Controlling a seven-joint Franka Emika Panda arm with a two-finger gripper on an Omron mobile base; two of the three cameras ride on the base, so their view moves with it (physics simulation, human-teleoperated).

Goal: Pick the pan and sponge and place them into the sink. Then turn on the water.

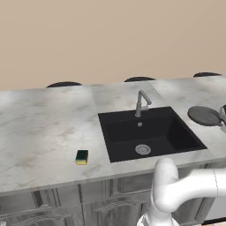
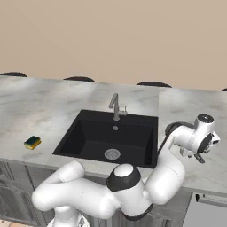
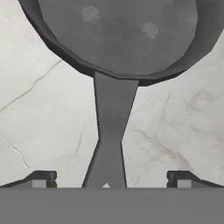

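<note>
Nothing is in the sink yet. Your gripper hangs wide open, empty, straddling the pan handle right of the sink. The sponge sits left of it; faucet dry.

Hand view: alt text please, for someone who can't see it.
Open gripper hangs over the straight grey handle of the dark pan, fingertips on either side of it. Pan rests on grey marble countertop.
</note>
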